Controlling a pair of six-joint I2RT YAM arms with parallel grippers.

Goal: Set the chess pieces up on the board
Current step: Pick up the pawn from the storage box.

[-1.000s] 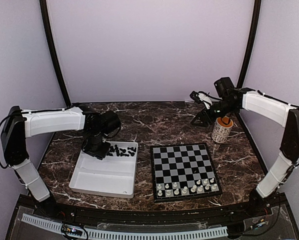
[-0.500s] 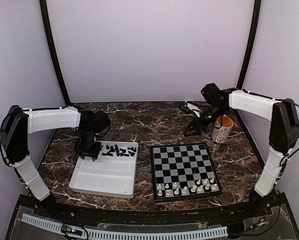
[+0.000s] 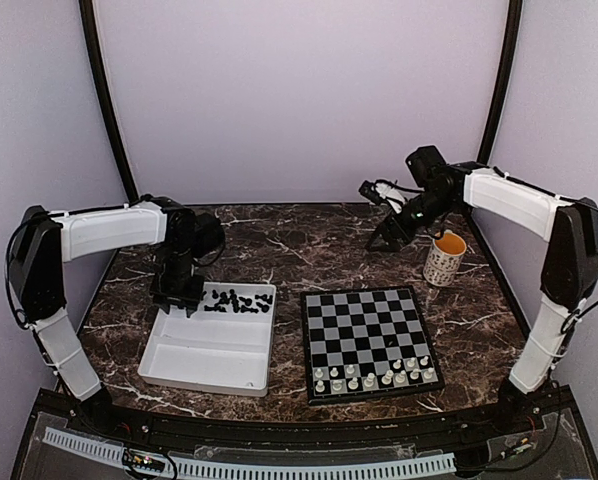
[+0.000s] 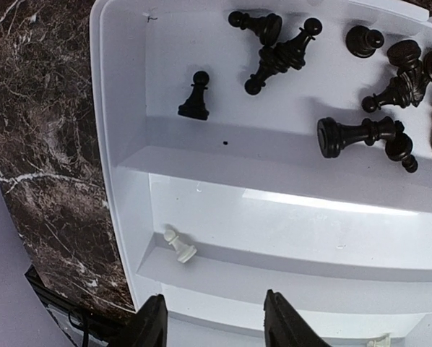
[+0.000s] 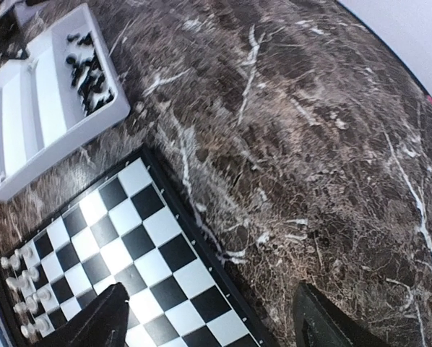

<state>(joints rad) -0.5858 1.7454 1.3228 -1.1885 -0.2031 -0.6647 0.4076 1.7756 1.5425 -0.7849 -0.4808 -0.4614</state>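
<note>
The board lies right of centre, with white chess pieces standing on its two nearest rows. Black chess pieces lie heaped at the far end of a white tray. My left gripper hovers over the tray's far left corner. In the left wrist view it is open and empty, above a white pawn lying on its side, with black pieces beyond. My right gripper hangs open and empty above the table behind the board. Its wrist view looks down on the board's edge.
A patterned mug with an orange-coloured inside stands at the back right, just right of my right gripper. The tray has raised dividers between its compartments. Dark marble tabletop stretches behind the board.
My right gripper has moved slightly left, away from the mug, and its jaws have widened. My left gripper has shifted to the tray's far left corner and opened further.
</note>
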